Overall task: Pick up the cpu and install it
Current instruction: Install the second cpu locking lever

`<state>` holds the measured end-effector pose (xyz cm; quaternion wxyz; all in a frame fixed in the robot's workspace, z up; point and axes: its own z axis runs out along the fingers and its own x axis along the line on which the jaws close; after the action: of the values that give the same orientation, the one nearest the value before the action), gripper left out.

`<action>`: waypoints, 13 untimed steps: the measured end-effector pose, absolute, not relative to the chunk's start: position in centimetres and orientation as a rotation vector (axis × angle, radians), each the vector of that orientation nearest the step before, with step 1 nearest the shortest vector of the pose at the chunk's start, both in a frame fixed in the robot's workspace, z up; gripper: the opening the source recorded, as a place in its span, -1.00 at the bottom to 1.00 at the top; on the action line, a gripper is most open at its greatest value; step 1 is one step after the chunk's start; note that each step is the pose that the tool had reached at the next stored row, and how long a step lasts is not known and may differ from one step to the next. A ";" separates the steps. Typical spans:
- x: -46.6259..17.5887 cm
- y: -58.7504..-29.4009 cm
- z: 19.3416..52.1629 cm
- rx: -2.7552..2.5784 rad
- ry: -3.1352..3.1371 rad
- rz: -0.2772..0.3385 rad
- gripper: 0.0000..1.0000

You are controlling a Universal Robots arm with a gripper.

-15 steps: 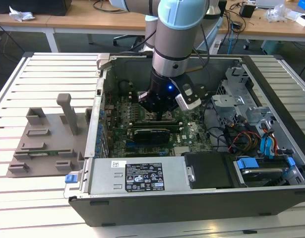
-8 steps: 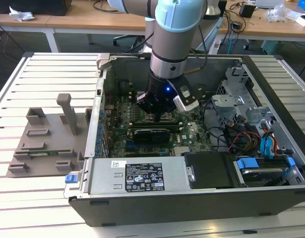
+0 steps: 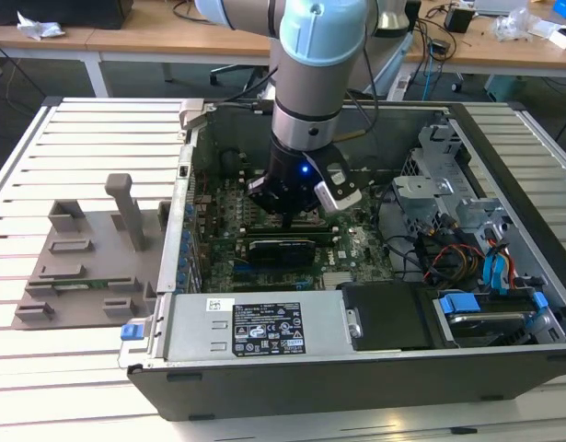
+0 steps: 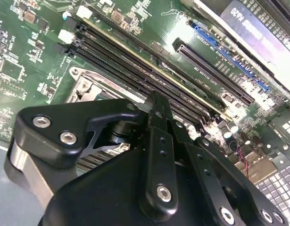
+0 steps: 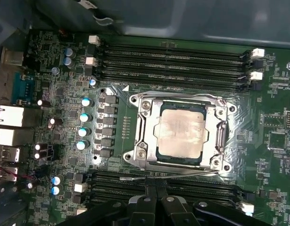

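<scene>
Single arm reaching down into an open computer case (image 3: 375, 368), gripper (image 3: 296, 214) low over the motherboard (image 3: 356, 249). In the first wrist view, cpu (image 5: 183, 132) seated flat inside the socket (image 5: 140, 133), silvery top plate facing up, dark green rim visible on all sides, metal frame surrounding it; just ahead of the gripper (image 5: 155, 203) and apart from the fingertips. Nothing visible between the fingers in either wrist view; fingers drawn together with no clear gap, so closed and empty. In the second wrist view, gripper (image 4: 156, 106) hanging just above the memory slots (image 4: 135, 66), with a corner of the socket frame (image 4: 83, 84) beside it.

Judged progress: pick-up and placement apparently done, since the chip already lies square in its socket. Seating depth not checkable from these views. Retention lever (image 5: 178, 174) lying along the socket edge nearest the gripper; whether latched or loose, cannot tell. No cooler over the chip.

Well away from the gripper, outside the case on the slatted table (image 3: 71, 147) toward the exterior view's left, grey plastic tray (image 3: 80, 267) with raised blocks. Drive bays and cabling (image 3: 476, 249) on the far side of the case from the tray, clear of the working area.
</scene>
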<state>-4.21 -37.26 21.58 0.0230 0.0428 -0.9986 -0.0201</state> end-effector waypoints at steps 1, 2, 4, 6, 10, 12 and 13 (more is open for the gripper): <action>-4.2 -37.3 21.5 0.133 -3.092 -0.062 -0.79; -4.3 -37.3 21.3 0.132 -3.092 -0.062 -0.79; -4.4 -37.3 21.1 0.133 -3.092 -0.062 -0.79; -4.6 -37.3 21.0 0.132 -3.092 -0.062 -0.79; -5.3 -37.2 20.8 0.132 -3.092 -0.063 -0.79; -5.6 -37.0 20.8 0.133 -3.092 -0.062 -0.79; -5.7 -37.0 20.8 0.133 -3.092 -0.062 -0.79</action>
<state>-5.69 -37.00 20.77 0.0229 0.0430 -0.9986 -0.0202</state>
